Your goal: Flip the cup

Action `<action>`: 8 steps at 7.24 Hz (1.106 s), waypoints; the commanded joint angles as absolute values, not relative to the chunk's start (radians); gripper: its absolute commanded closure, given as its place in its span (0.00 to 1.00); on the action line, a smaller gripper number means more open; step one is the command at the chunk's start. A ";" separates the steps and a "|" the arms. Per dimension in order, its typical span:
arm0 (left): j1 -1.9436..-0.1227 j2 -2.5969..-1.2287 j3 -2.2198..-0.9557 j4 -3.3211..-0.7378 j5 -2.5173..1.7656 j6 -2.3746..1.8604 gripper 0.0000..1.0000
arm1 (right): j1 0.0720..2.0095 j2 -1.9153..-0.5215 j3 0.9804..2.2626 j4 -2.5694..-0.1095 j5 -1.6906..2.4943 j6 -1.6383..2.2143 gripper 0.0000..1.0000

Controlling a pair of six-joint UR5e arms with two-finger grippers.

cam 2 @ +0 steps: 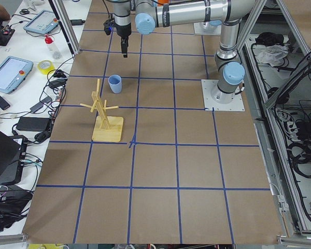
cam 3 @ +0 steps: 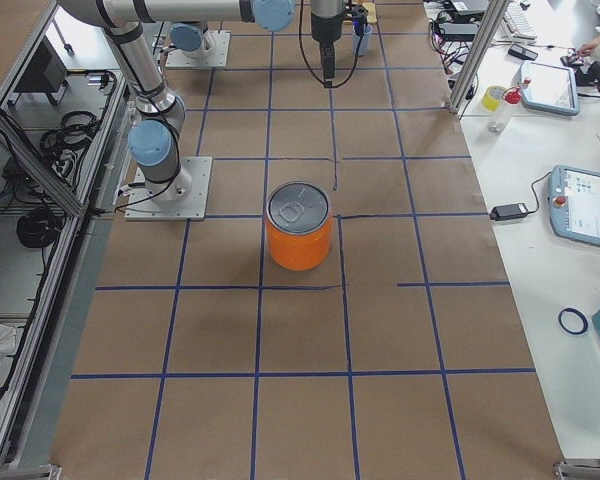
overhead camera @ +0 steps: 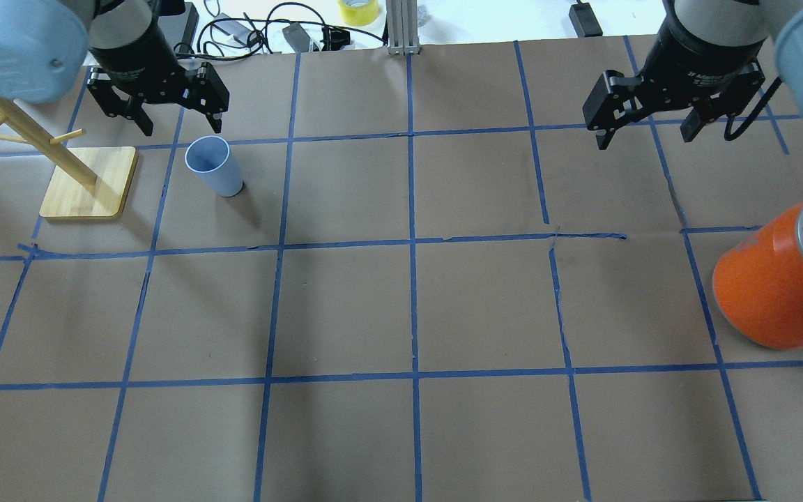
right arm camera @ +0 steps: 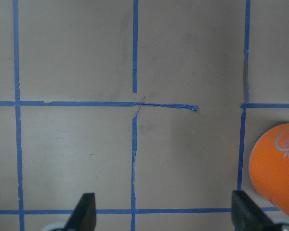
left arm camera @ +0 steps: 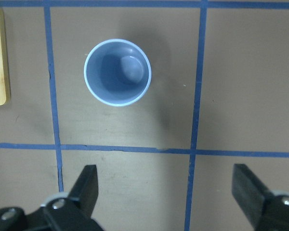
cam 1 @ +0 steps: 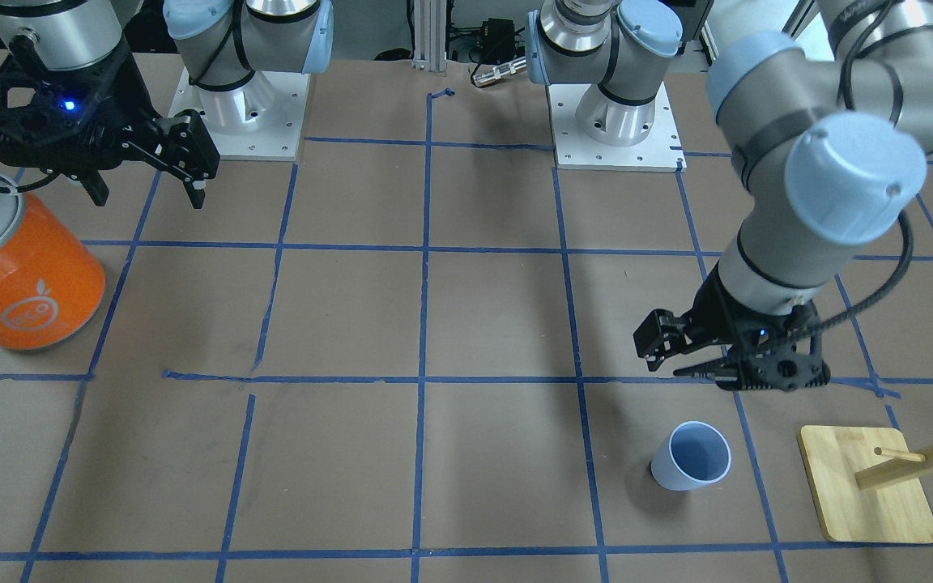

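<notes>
The cup [overhead camera: 213,166] is small and pale blue. It stands upright, mouth up, on the brown table, and also shows in the front view [cam 1: 692,467] and the left wrist view [left arm camera: 117,72]. My left gripper [overhead camera: 182,127] is open and empty, hanging above the table close to the cup without touching it. In the left wrist view the cup lies beyond the open fingers [left arm camera: 86,187], left of centre. My right gripper [overhead camera: 644,136] is open and empty, far across the table from the cup.
A wooden peg stand [overhead camera: 88,181] sits close beside the cup, on the side away from the table's middle. A big orange can [overhead camera: 778,279] with a silver lid stands near my right gripper. Blue tape lines grid the brown table.
</notes>
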State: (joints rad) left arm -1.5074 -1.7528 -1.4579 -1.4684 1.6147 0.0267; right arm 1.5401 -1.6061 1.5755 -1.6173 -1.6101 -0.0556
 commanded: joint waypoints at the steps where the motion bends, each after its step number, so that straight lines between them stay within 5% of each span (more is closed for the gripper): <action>1: -1.508 -1.634 -1.509 -1.513 1.519 0.020 0.00 | 1.540 -1.606 1.575 -1.620 -1.611 -0.057 0.00; 8: -1.508 -1.559 -1.583 -1.519 1.572 0.023 0.00 | 1.539 -1.606 1.575 -1.621 -1.609 -0.055 0.00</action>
State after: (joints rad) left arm -1.5079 -1.5620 -1.5776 -1.5185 1.5715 0.0229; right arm 1.5386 -1.6061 1.5766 -1.6208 -1.6115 -0.0554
